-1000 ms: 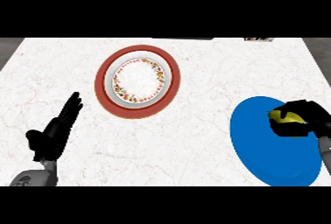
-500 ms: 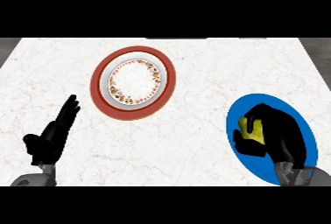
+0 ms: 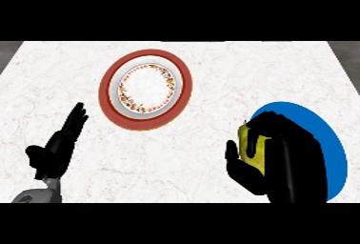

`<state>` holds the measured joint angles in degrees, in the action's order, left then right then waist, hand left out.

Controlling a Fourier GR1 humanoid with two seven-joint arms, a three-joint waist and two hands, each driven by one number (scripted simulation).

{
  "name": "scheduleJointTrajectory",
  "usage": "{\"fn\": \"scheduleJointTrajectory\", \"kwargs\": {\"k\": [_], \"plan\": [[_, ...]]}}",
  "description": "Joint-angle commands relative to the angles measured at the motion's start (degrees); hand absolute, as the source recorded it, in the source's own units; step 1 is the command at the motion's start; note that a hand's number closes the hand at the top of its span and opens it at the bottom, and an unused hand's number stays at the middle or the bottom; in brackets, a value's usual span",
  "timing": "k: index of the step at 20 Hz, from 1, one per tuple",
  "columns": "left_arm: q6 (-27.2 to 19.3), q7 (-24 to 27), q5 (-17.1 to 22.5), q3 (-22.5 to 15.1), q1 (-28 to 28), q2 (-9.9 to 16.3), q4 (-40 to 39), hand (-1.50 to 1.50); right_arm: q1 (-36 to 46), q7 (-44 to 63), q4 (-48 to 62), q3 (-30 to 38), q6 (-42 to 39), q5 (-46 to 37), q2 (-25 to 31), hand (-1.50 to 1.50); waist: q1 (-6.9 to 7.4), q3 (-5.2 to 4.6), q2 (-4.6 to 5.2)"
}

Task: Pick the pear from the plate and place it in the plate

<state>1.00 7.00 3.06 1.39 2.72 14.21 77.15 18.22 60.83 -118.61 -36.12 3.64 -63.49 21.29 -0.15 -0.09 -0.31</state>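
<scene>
Curling round the pear (image 3: 252,145), the right robot hand (image 3: 277,164) sits nearest the view's lower edge, its fingers and thumb wrapped about the yellow-green fruit so that only a strip of it shows at the hand's left side. The pear is over the left rim of the blue plate (image 3: 330,152), whether lifted or resting on it I cannot tell, since the hand hides the underside. To the left of the blue plate and well apart from it, the left robot hand (image 3: 60,147) rests with its fingers straight and spread, holding nothing. Farther off, up and to the left of the blue plate, lies the red-rimmed plate (image 3: 145,89) with a patterned white centre, on the pale marbled bench (image 3: 211,143). The step in hand looks like the carry toward that red-rimmed plate. To do it well, the fruit should be raised enough to pass the blue rim, kept enclosed as it travels, brought over the white centre and not the sloping red border, and lowered before the fingers let go, since a pear rolls easily.
</scene>
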Motion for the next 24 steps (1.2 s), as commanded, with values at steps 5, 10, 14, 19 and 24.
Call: {"fn": "scheduleJointTrajectory", "kwargs": {"k": [5,10,14,19,24], "plan": [[1.0,2.3,-0.8,1.2,-0.6,-0.6,-1.0,0.0,10.3,1.6,4.4,2.9,-9.7,-5.9,-14.5,1.5,0.38,0.06,0.28],[3.7,0.1,0.6,2.2,1.0,0.8,-1.1,0.0,20.9,1.8,15.9,5.0,-9.5,-4.4,-21.0,1.5,0.71,0.06,0.33],[2.7,1.2,-0.6,2.7,5.2,0.1,-4.9,0.0,26.2,-0.5,25.1,6.4,-5.1,1.2,-21.2,1.5,0.78,0.06,0.42],[1.6,-0.5,-2.1,-0.1,0.4,-1.5,1.2,0.0,33.3,-3.3,42.6,7.5,8.1,7.5,-21.2,1.5,2.01,0.08,0.54],[2.0,-0.1,-1.9,0.2,1.7,-2.1,-0.6,0.0,41.5,-6.4,58.5,5.4,17.8,14.4,-21.3,1.5,3.38,0.05,0.94]]}}
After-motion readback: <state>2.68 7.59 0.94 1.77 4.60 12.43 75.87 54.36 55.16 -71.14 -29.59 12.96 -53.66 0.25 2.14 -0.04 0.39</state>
